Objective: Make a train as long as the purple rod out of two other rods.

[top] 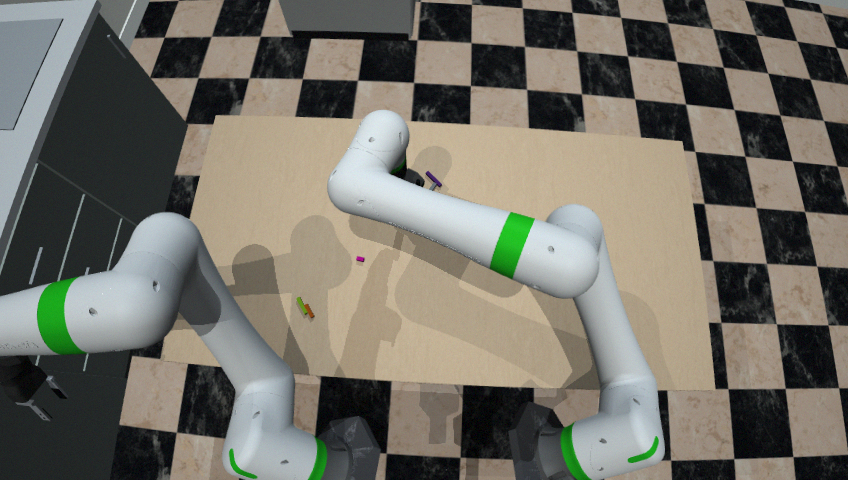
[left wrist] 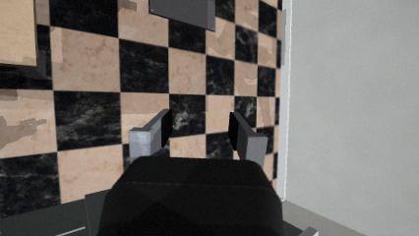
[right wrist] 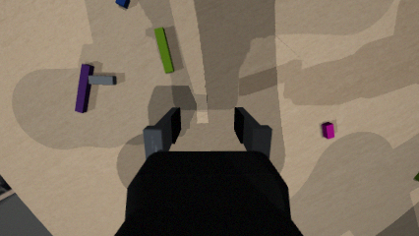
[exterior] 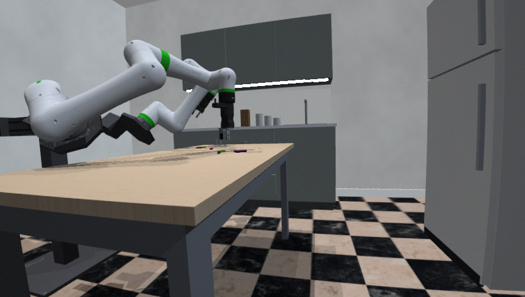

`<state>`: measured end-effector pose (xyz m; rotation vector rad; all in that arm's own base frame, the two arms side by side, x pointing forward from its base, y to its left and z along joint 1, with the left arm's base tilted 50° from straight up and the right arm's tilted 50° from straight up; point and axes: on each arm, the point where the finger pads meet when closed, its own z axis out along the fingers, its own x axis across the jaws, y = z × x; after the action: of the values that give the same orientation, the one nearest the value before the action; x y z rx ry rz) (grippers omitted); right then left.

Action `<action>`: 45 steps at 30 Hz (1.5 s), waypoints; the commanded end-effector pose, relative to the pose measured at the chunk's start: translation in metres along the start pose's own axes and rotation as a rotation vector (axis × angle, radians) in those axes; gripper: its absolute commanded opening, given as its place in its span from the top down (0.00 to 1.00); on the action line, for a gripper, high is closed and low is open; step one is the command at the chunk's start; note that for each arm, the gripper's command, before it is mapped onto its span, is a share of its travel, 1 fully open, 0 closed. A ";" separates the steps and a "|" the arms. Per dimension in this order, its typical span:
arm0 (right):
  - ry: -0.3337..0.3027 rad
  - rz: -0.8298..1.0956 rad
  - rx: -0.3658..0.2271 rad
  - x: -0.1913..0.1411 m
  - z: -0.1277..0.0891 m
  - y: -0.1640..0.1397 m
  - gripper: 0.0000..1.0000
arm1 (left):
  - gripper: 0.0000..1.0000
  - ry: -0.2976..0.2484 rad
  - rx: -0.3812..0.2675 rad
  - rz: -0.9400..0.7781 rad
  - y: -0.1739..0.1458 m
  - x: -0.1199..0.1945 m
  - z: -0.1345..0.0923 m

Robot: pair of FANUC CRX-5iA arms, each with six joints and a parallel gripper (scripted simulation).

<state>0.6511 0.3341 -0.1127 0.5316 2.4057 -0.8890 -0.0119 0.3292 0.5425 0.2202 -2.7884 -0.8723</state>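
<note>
My right gripper (exterior: 225, 137) (right wrist: 208, 118) points down above the table (top: 624, 196) (exterior: 147, 176) (right wrist: 305, 20), fingers spread around nothing, forearm reaching toward the far side. The purple rod (top: 433, 179) (exterior: 239, 151) (right wrist: 84, 88) lies flat near the table's far edge, one end of the grey rod (top: 433, 186) (right wrist: 102, 80) against its side.

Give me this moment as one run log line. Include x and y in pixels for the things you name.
right gripper (top: 418, 182) (exterior: 225, 138) (right wrist: 208, 125): open, above table | left gripper (top: 52, 403) (exterior: 197, 114) (left wrist: 201, 130): open, off table | train: not built
</note>
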 end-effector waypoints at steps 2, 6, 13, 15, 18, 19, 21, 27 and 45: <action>-0.013 0.192 -0.014 0.018 -0.001 0.002 0.00 | 0.00 0.000 -0.001 0.000 0.000 0.000 -0.001; -0.012 0.313 -0.014 0.031 -0.001 0.004 0.00 | 0.00 0.000 -0.001 0.000 0.000 0.000 -0.001; -0.011 0.533 -0.015 0.053 0.000 0.007 0.00 | 0.00 0.000 -0.001 0.000 0.000 0.000 -0.001; -0.011 0.596 -0.015 0.059 0.000 0.008 0.00 | 0.00 0.000 -0.001 0.000 0.000 0.000 -0.001; -0.010 0.668 -0.015 0.066 0.000 0.009 0.00 | 0.00 0.000 -0.001 0.000 0.000 0.000 -0.001; -0.010 0.713 -0.015 0.071 0.000 0.010 0.00 | 0.00 0.000 -0.001 0.000 0.000 0.000 -0.001; -0.010 0.769 -0.015 0.076 0.000 0.011 0.00 | 0.00 0.000 -0.001 0.000 0.000 0.000 -0.001; -0.010 0.958 -0.015 0.093 0.001 0.014 0.00 | 0.00 0.000 -0.001 0.000 0.000 0.000 -0.001; -0.010 1.111 -0.015 0.107 0.002 0.017 0.00 | 0.00 0.000 -0.001 0.000 0.000 0.000 -0.001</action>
<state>0.5759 0.3622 -0.1855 1.5985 1.6489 -0.3494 -0.0119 0.3292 0.5425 0.2202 -2.7884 -0.8723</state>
